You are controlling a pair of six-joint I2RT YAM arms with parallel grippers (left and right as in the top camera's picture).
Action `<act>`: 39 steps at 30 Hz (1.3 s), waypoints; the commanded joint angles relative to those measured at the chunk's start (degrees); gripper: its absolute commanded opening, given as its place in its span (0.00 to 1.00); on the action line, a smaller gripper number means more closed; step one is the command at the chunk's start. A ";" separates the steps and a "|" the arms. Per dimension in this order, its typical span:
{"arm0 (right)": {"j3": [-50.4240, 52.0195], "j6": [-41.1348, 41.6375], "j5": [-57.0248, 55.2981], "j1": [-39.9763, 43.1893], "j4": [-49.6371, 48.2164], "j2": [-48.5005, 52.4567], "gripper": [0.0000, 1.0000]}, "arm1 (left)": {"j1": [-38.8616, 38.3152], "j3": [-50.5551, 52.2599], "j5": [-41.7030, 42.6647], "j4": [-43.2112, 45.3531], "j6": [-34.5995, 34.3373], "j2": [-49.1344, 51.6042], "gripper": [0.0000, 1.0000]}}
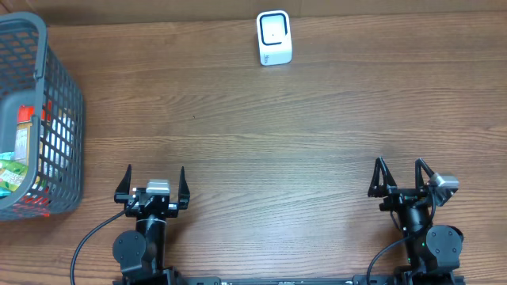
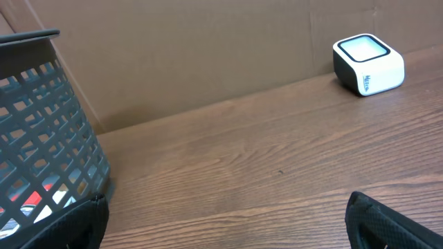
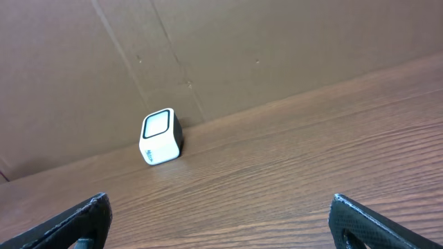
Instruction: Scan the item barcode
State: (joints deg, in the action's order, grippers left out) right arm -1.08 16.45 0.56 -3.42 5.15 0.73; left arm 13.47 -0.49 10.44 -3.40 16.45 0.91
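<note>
Overhead, left gripper [image 1: 154,177] and right gripper [image 1: 398,171] gape empty; packets [image 1: 11,172] in the basket [image 1: 65,131] at nine o'clock look light and crinkly, so pinch an edge.

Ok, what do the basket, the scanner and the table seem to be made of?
Basket: probably moulded plastic, matte grey, open lattice walls. Scanner: smooth white plastic shell with a glossy window. Table: wood or wood-look laminate, brown grain lines; which one is unclear.
</note>
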 commanded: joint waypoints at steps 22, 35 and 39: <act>0.61 -0.42 -0.68 0.17 -0.35 -0.57 1.00 | -0.42 0.22 -0.35 -0.02 -1.25 -0.37 1.00; 0.61 -0.42 -0.83 0.17 -0.39 -0.57 1.00 | -0.42 0.22 -0.35 -0.02 -1.25 -0.37 0.99; 0.61 -0.39 -1.81 0.17 -0.63 -0.57 1.00 | -0.42 0.22 -0.35 -0.02 -1.25 -0.37 0.99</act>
State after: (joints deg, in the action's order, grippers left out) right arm -1.08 16.47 -0.01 -3.42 5.13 0.73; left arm 13.47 -0.49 10.44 -3.40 16.45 0.91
